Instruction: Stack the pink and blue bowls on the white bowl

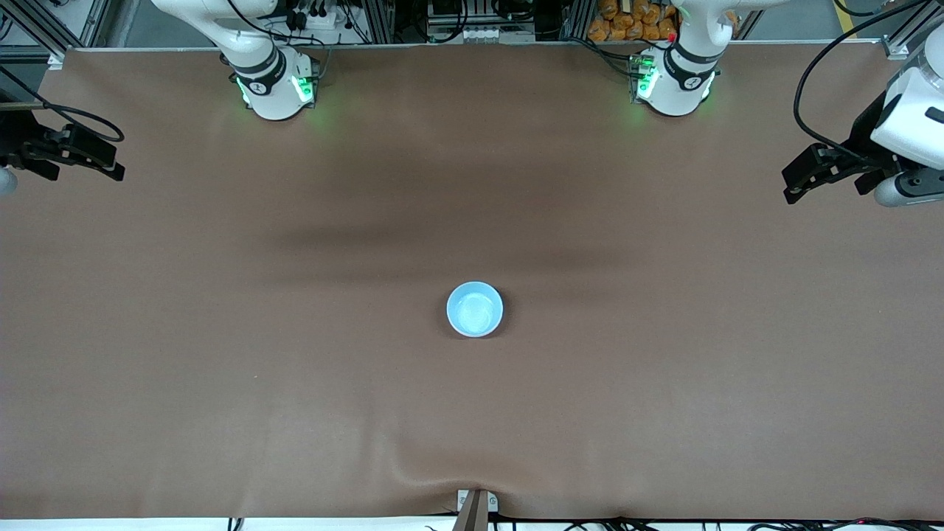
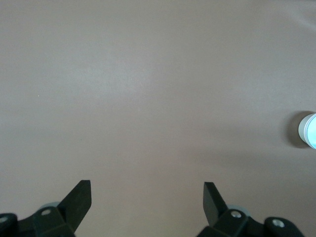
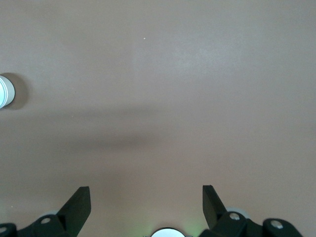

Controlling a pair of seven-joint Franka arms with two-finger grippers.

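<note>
1. Right gripper [image 1: 110, 166]: at the front view's 9 o'clock edge, hanging over the right arm's end of the table [image 1: 295, 383]; empty; in the right wrist view its fingers [image 3: 79, 203] are spread wide apart.
2. Stack of bowls: near the table's middle, slightly toward 6 o'clock from centre; the blue bowl [image 1: 475, 309] is uppermost and upright; a white wall shows beneath its rim in the left wrist view [image 2: 302, 129]; whether a pink bowl lies between cannot be told.
3. Left gripper [image 1: 793, 188]: at the 3 o'clock edge, over the left arm's end of the table; empty; fingers [image 2: 79, 201] spread wide.
</note>
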